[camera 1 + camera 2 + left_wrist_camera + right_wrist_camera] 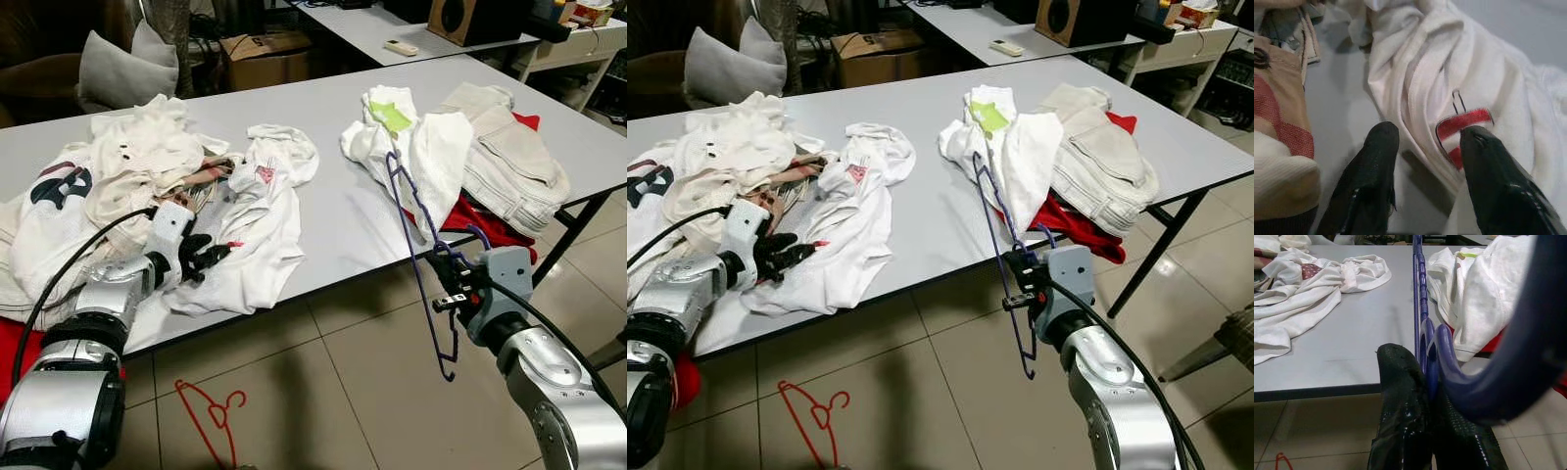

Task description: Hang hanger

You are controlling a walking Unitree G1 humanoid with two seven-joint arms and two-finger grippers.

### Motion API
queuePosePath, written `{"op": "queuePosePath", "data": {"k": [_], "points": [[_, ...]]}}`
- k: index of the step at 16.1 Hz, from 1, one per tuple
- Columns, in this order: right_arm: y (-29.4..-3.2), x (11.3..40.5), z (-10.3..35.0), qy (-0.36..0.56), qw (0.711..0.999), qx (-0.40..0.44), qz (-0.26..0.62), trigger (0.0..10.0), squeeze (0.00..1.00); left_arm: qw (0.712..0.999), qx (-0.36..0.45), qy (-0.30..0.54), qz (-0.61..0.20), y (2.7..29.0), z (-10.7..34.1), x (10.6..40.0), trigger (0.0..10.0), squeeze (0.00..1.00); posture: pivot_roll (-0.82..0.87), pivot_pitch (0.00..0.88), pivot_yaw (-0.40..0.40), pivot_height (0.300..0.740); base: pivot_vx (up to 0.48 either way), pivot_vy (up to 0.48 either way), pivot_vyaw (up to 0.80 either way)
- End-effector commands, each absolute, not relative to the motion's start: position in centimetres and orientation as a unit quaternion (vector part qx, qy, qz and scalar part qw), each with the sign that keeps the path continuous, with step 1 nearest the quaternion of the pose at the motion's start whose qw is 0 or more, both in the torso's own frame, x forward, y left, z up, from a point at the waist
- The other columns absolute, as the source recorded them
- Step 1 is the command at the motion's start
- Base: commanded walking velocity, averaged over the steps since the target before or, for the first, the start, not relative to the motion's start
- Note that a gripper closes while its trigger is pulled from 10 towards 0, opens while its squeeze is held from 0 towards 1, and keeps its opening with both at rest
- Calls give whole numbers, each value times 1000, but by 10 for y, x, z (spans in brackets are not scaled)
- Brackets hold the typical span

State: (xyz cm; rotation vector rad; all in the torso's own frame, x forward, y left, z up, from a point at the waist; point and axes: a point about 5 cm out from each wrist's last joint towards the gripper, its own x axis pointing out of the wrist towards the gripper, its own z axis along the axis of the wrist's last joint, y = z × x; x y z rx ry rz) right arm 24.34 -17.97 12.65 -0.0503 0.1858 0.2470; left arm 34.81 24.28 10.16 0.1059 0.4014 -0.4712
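**Purple hanger gripped off the desk's front edge**

Purple plastic is sitting pinched between the closed fingers of the right gripper (1422, 396), which is holding the hanger (416, 250) upright just off the front edge of the grey desk (333, 211), its top leaning toward a white garment (416, 152) carrying a green label (394, 118), no writing legible. The left gripper (1422, 147) is hovering with fingers spread over a white shirt (250, 230) near the front edge, one fingertip touching a red printed patch (1462, 127). A red hanger (211, 411) is lying on the floor tiles.

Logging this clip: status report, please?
Right gripper shut on purple hanger, held off the table edge. Left gripper open over white shirt. Red hanger lies on floor.
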Motion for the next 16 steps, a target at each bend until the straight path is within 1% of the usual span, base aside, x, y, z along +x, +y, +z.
{"op": "queuePosePath", "data": {"k": [1, 3, 4, 5, 6, 7, 8, 9, 10, 11, 16], "points": [[-182, 241, 128, 93, 988, -33, 122, 10000, 0, 954, 47, 194, -222, 243, 103, 349, 10000, 1000, -208, 0, 22, 740, 0, 0, 0], [-181, 242, 127, 98, 987, -38, 124, 10000, 0, 952, 68, 212, -210, 243, 97, 348, 10000, 1000, -209, 0, 20, 740, 0, 0, 0], [-181, 243, 126, 104, 986, -40, 121, 10000, 0, 950, 69, 220, -209, 241, 94, 347, 10000, 949, -207, 0, 16, 740, 0, 0, 0], [-181, 243, 126, 105, 986, -41, 120, 10000, 0, 950, 63, 223, -209, 240, 92, 346, 10000, 780, -207, 0, 16, 740, 0, 0, 0], [-182, 244, 125, 107, 986, -41, 119, 10000, 0, 949, 56, 227, -209, 238, 89, 346, 10000, 365, -207, 0, 16, 740, 0, 0, 0], [-182, 243, 125, 108, 986, -41, 118, 10000, 0, 948, 46, 235, -209, 236, 85, 344, 10000, 12, -210, 0, 16, 740, 0, 0, 0], [-182, 243, 125, 109, 986, -41, 118, 10000, 0, 948, 39, 238, -208, 235, 83, 344, 10000, 0, -210, 0, 16, 740, 0, 0, 0], [-183, 243, 125, 109, 986, -41, 118, 10000, 0, 947, 35, 242, -208, 234, 82, 343, 5451, 0, -212, 0, 17, 740, 0, 0, 0], [-184, 243, 126, 105, 987, -37, 114, 10000, 0, 946, 35, 246, -208, 233, 80, 343, 1961, 0, -215, 0, 19, 740, 0, 0, 0], [-182, 243, 127, 109, 986, -36, 120, 10000, 0, 945, 36, 250, -206, 233, 78, 342, 0, 0, -215, 0, 19, 740, 0, 0, 0], [-169, 241, 122, 125, 978, -50, 159, 10000, 0, 948, 36, 253, -191, 234, 77, 342, 0, 0, -219, 0, 18, 740, 0, 0, 0]]}}
